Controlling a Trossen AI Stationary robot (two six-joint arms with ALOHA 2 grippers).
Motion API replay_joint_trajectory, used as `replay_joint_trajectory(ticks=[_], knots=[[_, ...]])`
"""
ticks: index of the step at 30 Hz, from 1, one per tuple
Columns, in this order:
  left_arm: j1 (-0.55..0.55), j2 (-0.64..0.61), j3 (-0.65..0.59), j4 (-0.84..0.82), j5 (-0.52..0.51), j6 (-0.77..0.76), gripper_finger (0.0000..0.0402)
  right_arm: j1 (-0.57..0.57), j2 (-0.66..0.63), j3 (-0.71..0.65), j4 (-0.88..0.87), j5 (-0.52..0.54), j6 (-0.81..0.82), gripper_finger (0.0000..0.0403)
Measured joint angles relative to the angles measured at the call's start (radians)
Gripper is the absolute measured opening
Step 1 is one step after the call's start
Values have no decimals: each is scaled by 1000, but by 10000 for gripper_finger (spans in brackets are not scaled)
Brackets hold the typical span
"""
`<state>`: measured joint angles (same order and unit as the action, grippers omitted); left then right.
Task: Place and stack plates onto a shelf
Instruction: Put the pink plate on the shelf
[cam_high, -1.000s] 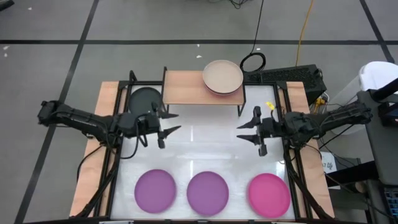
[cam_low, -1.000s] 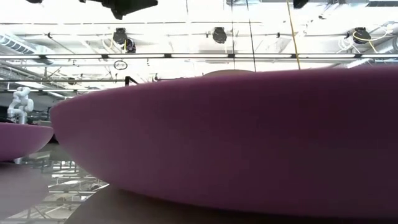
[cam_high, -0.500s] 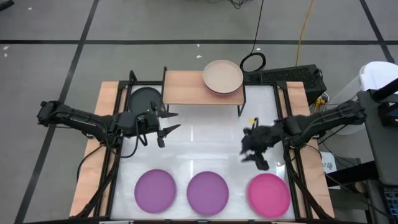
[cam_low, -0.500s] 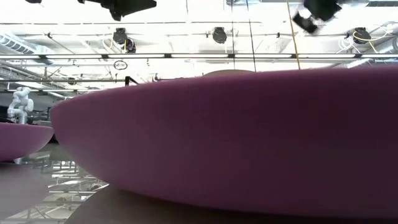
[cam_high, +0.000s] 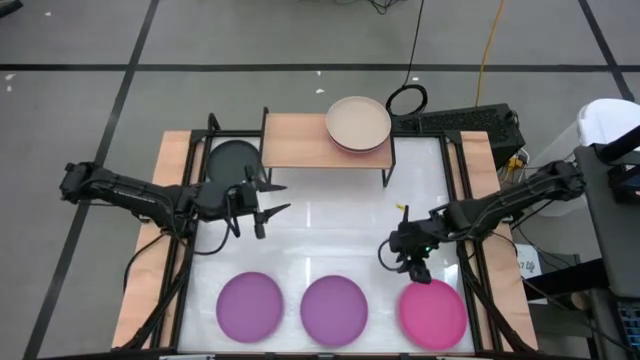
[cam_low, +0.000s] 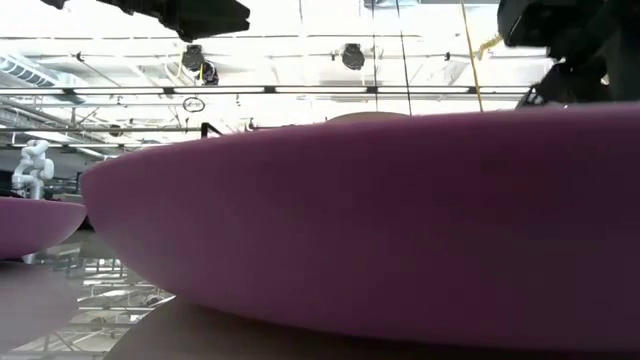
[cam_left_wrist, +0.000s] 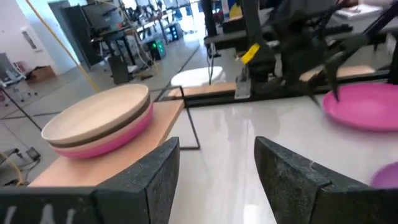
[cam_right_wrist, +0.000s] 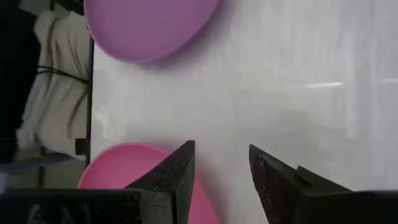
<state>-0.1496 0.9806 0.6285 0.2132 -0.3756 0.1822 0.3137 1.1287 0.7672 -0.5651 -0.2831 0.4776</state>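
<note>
- Plates first, from the high view: a beige plate (cam_high: 358, 123) tops a small stack on the shelf (cam_high: 300, 142), at the table's 12 o'clock edge. 2 purple plates (cam_high: 250, 306) and (cam_high: 334, 307) and 1 magenta plate (cam_high: 433, 311) line the 6 o'clock edge. A black plate (cam_high: 232, 157) lies on the table just beside the shelf, toward 9 o'clock.
- Same view: the left gripper (cam_high: 272, 198) hangs near the black plate, fingers spread apart. The right gripper (cam_high: 400, 264) sits just at the magenta plate's 11 o'clock rim, fingers apart.
- Low view: a purple plate (cam_low: 380, 230) fills most of the lower half; another purple rim (cam_low: 35, 225) shows at 9 o'clock. Dark arm parts hang at the top.
- Left wrist view: the stack (cam_left_wrist: 102, 124) on the shelf shows beige over a dark layer over pink. The left fingers (cam_left_wrist: 149, 180) stand apart, holding nothing.
- Right wrist view: the right fingers (cam_right_wrist: 171, 180) are apart, 1 over the magenta plate (cam_right_wrist: 124, 168); a purple plate (cam_right_wrist: 149, 25) lies beyond.
</note>
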Motion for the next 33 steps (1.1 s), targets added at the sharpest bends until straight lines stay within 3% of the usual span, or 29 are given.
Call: replay_joint_trajectory(ticks=[6, 11, 17, 20, 28, 33], knots=[[21, -37, -3, -86, -29, -29, 214, 59, 38, 56, -110, 101, -41, 132], [31, -115, -3, -128, -60, -58, 214, 113, 63, 57, -190, 100, 17, 132], [30, -125, -3, -136, -41, -76, 214, 155, 108, 57, -200, 101, 60, 132], [30, -121, -39, -105, -32, -78, 214, 181, 135, 57, -195, 101, 61, 132], [60, -162, -219, 204, -30, -56, 214, 234, 224, 58, -193, 99, 61, 132], [66, -185, -233, 209, -30, -65, 214, 262, 258, 57, -169, 98, 61, 132]])
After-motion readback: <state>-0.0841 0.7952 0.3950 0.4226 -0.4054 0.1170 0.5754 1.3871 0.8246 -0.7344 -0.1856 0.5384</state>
